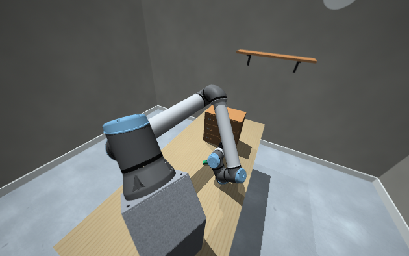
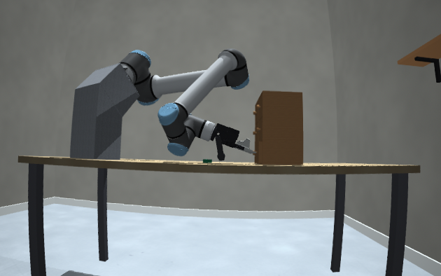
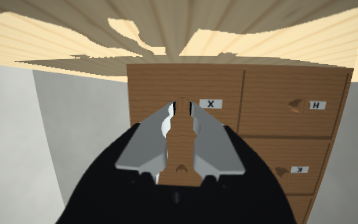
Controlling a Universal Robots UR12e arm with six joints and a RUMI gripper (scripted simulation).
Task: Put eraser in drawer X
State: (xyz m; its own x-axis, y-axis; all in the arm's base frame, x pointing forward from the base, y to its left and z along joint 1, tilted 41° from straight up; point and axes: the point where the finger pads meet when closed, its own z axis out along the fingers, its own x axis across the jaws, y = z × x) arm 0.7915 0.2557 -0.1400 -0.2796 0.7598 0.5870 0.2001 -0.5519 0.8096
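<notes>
The brown chest stands upright on the table. Drawer X is in its bottom row, and its front looks flush or nearly flush with the chest. The label X shows just beside the fingertips. My gripper points at this drawer, its two fingers nearly together on the drawer's round wooden knob. A small green object lies on the table before the chest, behind my fingertips; I cannot tell what it is. Nothing recognisable as the eraser shows, and the inside of drawer X is hidden.
Drawer H and drawer K look shut, with knobs standing out. More drawers are partly hidden by my gripper. The arm's wrist joints hang low over the table near the green object. A wall shelf is beyond the chest.
</notes>
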